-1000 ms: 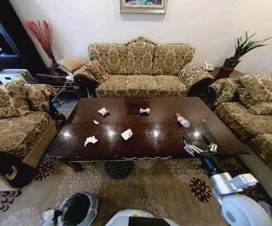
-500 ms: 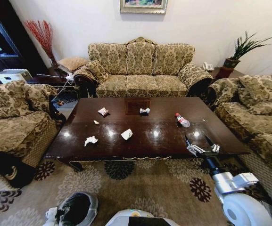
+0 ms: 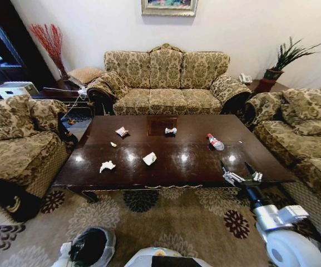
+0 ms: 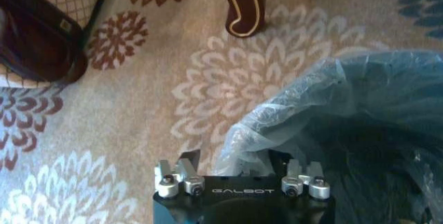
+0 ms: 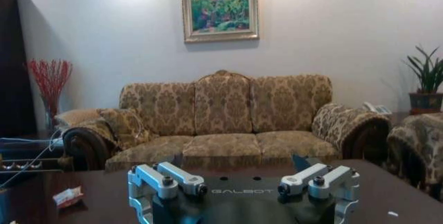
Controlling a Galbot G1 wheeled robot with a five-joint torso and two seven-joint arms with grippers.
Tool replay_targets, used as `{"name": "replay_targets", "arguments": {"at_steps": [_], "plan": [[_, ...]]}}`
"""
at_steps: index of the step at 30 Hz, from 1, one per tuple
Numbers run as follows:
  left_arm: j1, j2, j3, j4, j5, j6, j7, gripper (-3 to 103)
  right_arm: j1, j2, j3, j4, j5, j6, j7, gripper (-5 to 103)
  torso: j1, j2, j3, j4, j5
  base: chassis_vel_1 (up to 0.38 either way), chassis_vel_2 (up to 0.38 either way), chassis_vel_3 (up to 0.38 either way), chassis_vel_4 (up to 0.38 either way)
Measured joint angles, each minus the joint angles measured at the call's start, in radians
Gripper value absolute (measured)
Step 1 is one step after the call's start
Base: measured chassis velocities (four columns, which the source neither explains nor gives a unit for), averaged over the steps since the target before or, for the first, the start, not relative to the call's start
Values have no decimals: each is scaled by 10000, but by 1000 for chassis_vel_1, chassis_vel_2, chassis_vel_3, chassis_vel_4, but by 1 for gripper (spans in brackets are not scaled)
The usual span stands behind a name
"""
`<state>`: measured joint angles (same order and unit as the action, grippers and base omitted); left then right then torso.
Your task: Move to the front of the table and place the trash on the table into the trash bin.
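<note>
Trash [image 3: 149, 158] on table [image 3: 188, 158]; right claw [image 3: 241, 170] open.

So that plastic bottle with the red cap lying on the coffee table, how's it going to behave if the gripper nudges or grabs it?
The bottle lies on its side on the glossy table, so a nudge would probably roll or slide it. It looks clear and thin-walled, likely light, and may dent under a firm squeeze. The open right gripper hovers at the table's near edge.

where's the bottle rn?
Head view: the bottle lies on its side on the table's right half, beyond the open right gripper, right of the small wrapper.
</note>
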<state>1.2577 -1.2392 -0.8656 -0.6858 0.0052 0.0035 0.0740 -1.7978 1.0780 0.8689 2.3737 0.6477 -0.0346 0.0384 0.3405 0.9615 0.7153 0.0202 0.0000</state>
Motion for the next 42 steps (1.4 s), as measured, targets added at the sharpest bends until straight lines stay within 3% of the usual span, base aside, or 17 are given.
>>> {"name": "replay_targets", "arguments": {"at_steps": [1,6,10,11,13,14,22,27,31,35,37,42], "plan": [[0,0,0,0,0,0,0,70,0,0,0,0,0,0,0,100,0,0,0,0,0,0,0,0,0],[-136,-6,-13,336,99,-108,126,47,-111,28,134,112,17,0,11,100,0,0,0,0,-1,0,0,0,0],[-154,-7,-19,351,87,-191,234,37,-181,70,165,150,4,5,11,100,0,0,0,0,-1,0,0,0,0],[-156,-8,-26,357,68,-265,295,26,-198,96,175,174,-3,7,9,100,0,0,0,0,-3,0,0,0,0],[-155,-7,-28,367,56,-308,323,26,-201,114,176,186,-5,8,8,100,0,0,0,0,-2,0,0,0,0],[-145,-7,-28,375,23,-355,331,19,-210,155,176,203,-17,9,5,100,0,0,0,0,-6,0,0,0,0],[-58,-4,-28,335,-88,-502,435,15,-213,238,106,216,-80,23,3,100,0,1,0,0,0,0,0,0,0],[212,-25,-75,-26,-564,-591,543,13,-142,209,32,212,-75,26,2,100,0,0,0,0,-7,0,0,0,0],[855,-11,-87,-1158,-1834,-135,514,4,91,292,-369,32,-85,206,-191,100,0,0,0,1,2,0,0,0,0],[1317,19,-261,-1943,-2455,166,422,0,244,497,-828,-205,-324,467,-504,100,0,0,0,-1,-1,0,0,0,0],[1470,34,-346,-2168,-2541,216,428,0,299,555,-940,-300,-380,525,-600,100,0,0,-1,-2,10,0,0,0,0],[2463,25,-852,-3247,-2625,325,494,0,730,781,-1200,-942,-673,925,-1038,100,0,0,-1,-1,-7,0,0,0,0]]}}
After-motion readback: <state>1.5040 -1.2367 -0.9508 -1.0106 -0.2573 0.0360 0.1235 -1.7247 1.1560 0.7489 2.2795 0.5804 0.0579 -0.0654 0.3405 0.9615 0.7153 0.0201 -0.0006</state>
